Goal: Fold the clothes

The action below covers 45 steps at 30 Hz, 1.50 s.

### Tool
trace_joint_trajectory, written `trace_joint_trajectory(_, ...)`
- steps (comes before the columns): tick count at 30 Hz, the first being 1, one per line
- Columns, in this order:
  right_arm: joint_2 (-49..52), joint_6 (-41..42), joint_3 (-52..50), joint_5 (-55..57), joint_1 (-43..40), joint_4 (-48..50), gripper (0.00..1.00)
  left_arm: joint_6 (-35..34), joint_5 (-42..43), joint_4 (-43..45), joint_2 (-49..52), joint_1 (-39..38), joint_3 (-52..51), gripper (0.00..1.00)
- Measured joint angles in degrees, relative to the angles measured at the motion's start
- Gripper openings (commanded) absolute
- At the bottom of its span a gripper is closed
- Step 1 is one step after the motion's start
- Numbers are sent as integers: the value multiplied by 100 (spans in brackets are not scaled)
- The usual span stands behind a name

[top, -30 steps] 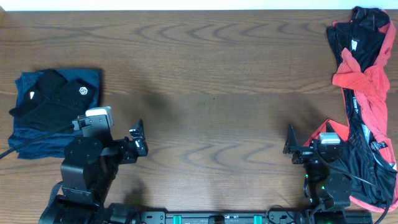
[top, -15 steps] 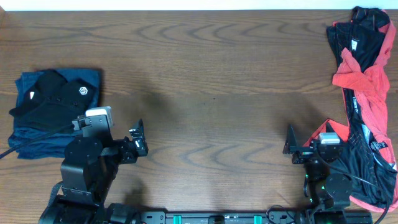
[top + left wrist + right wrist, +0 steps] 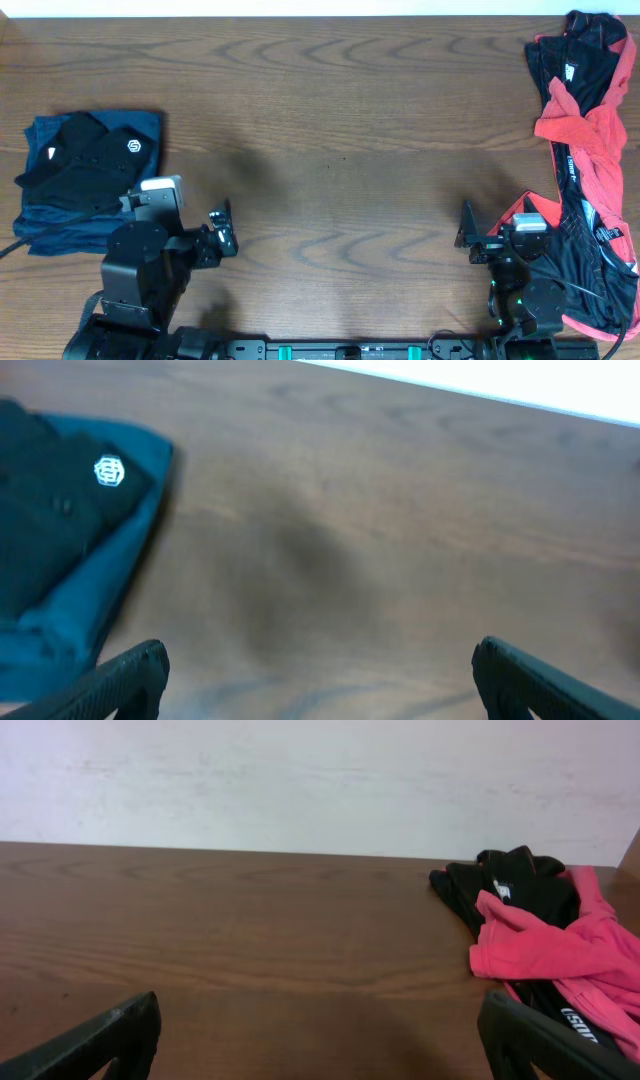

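Nearest, both claws hang well above the table. The left claw and the right claw each stand spread wide, pinching nothing. Just beside the right arm the pile of unfolded clothes begins and runs along the table's right edge to the far corner. It is black pieces with white tags, with a coral piece twisted across them. To the left, a little farther off, a folded stack of blue and black lies flat, well apart from the pile. The cloth looks light, limp and stretchy, likely to sag and slide, and the pieces seem tangled. The coral piece on top looks the best first hold: pinch a free hem or corner.
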Motion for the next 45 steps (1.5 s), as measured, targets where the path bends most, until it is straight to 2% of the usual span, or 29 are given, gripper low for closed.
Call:
trace_joint_trajectory(5, 0, 0, 0, -2, 0, -2, 99, 15, -9, -348, -109, 295, -96, 98)
trace_joint_trajectory(12, 0, 0, 0, -2, 0, -4, 99, 175, 164, 20, -798, 1233, -1088, 98)
trace_joint_trajectory(18, -2, -11, 0, -4, 0, -4, 99, 409, 463, 1038, -1808, 1523, -2352, 98)
trace_joint_trajectory(25, -2, -42, 0, -15, 0, -9, 99, 459, 586, 2780, -2780, 1521, -3766, 98)
trace_joint_trajectory(31, -2, -42, 0, -20, 0, -9, 99, 527, 590, 3832, -3241, 1519, -4535, 98)
trace_joint_trajectory(36, -2, -42, 0, -17, 0, -9, 99, 861, 592, 4771, -3274, 1443, -5007, 98)
trace_joint_trajectory(45, -2, -42, 0, -17, 0, -9, 99, 1182, 557, 4745, -3279, 1408, -5077, 98)
